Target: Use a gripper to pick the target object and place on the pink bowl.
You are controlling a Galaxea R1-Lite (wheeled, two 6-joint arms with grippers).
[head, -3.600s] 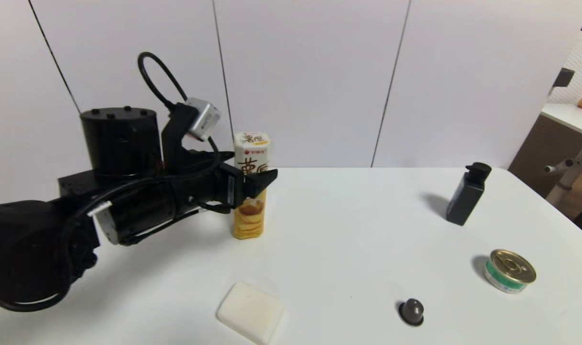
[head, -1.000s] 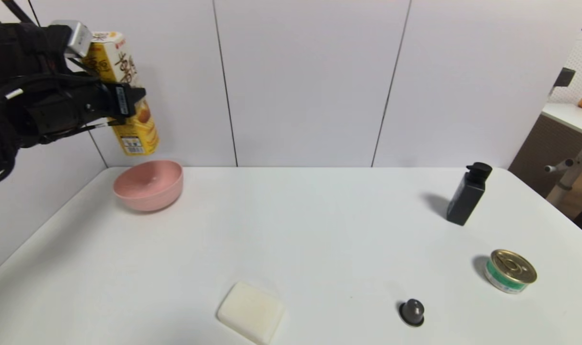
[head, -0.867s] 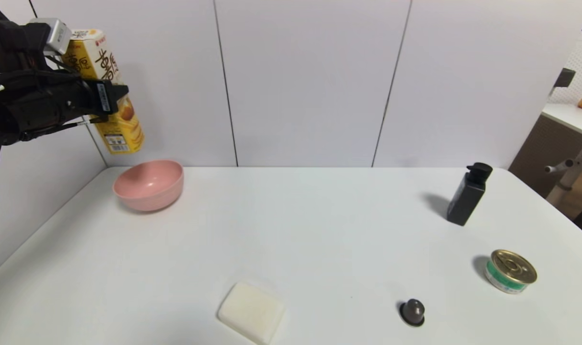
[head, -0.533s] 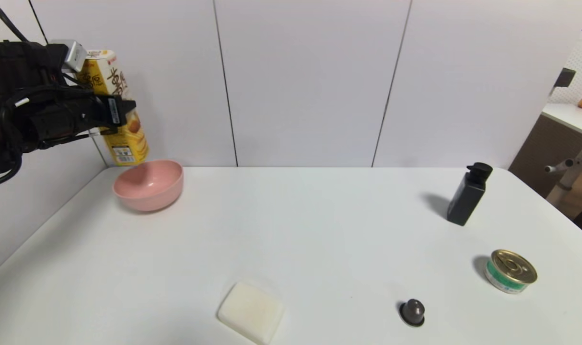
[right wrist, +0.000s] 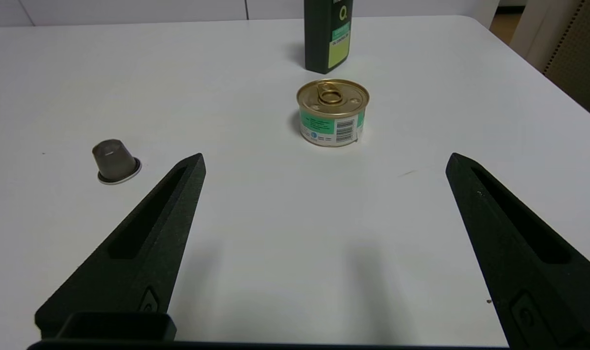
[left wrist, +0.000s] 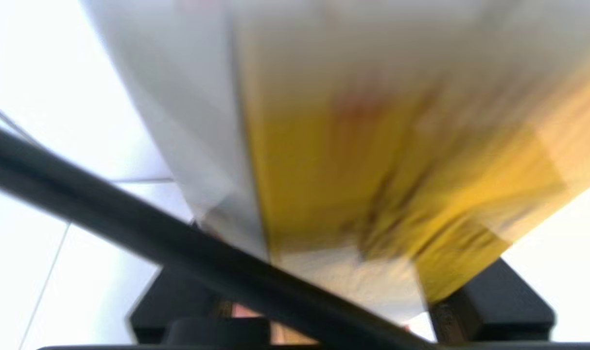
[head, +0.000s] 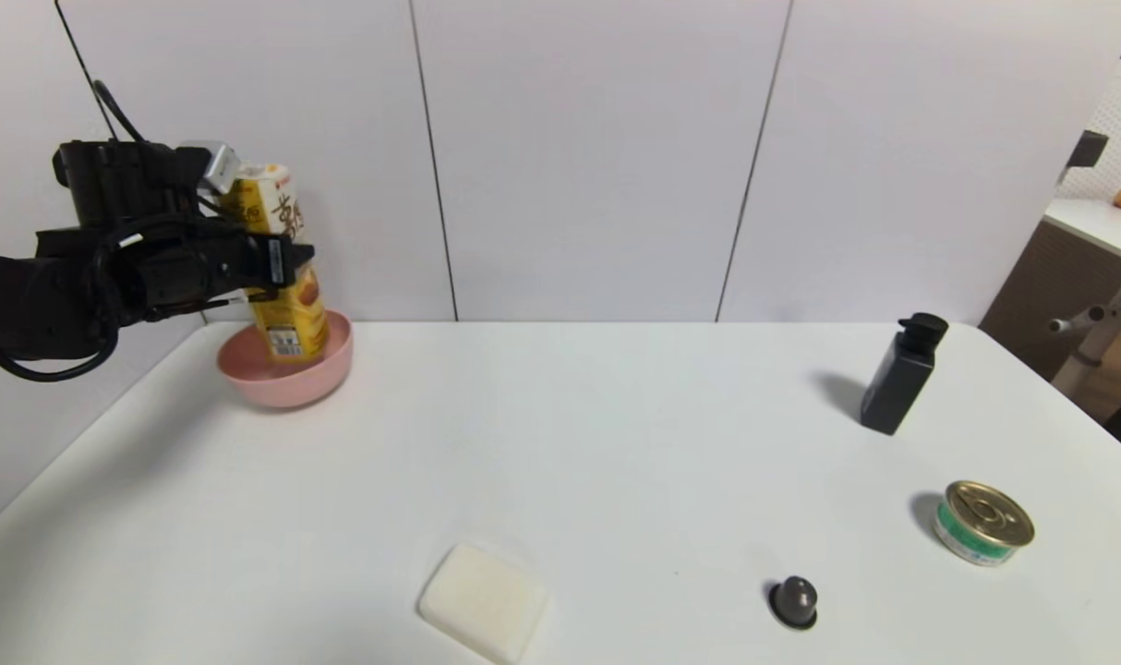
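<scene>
1. The left end effector is clamped on the chip box at mid-height; the box tilts slightly, with its lower end down inside the pink bowl.
2. Whether the box bottom touches the bowl floor cannot be told; the near rim hides it.
3. The bowl sits at the far left corner of the bench, close to the wall.
4. In the left wrist view the box fills the picture as a yellow and cream blur, with a black cable crossing in front; the print cannot be read there.
5. The right end effector has its fingers spread wide and holds nothing; it hangs over the bench, well right of the bowl, and is out of the head view.
6. Counted on the bench: one bowl, one box, one black bottle, one tin can, one small grey capsule, one white soap bar.
7. All four loose items lie well apart from the bowl; the bottle's top is cut off in the right wrist view.
</scene>
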